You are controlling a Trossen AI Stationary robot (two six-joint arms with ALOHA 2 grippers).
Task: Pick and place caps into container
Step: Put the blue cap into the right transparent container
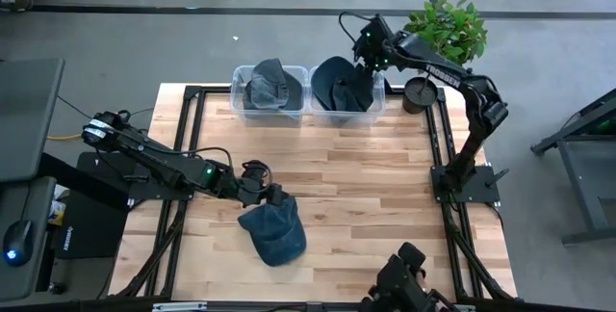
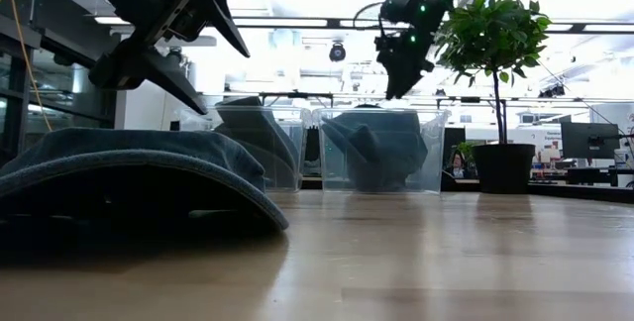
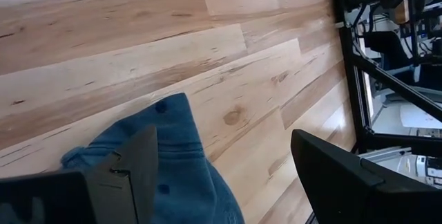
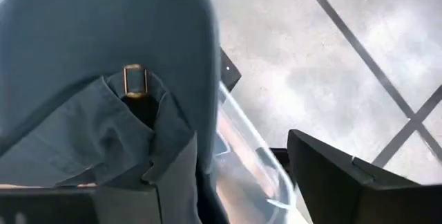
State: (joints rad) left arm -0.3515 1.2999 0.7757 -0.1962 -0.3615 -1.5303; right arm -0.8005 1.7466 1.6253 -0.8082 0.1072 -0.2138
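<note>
A dark blue cap (image 1: 274, 233) (image 2: 129, 167) (image 3: 181, 169) lies on the table's near middle, crown up. My left gripper (image 1: 272, 194) (image 2: 223, 81) (image 3: 221, 148) hangs open just above its far edge, touching nothing. At the far edge stand two clear containers. The left container (image 1: 237, 95) holds grey-blue cap cloth (image 1: 269, 86) (image 2: 253, 133). The right container (image 1: 378, 105) holds a darker blue cap (image 1: 339, 86) (image 4: 103, 44) whose strap buckle (image 4: 135, 79) shows. My right gripper (image 1: 364, 69) (image 2: 396, 78) (image 4: 242, 144) is open above that container, clear of the cap.
A potted plant (image 1: 445, 28) (image 2: 495, 34) stands at the table's far right corner, beside the right container. The black frame rails (image 1: 192, 95) run along the table's edges. Bare wood (image 1: 385, 187) lies between the containers and the cap on the table.
</note>
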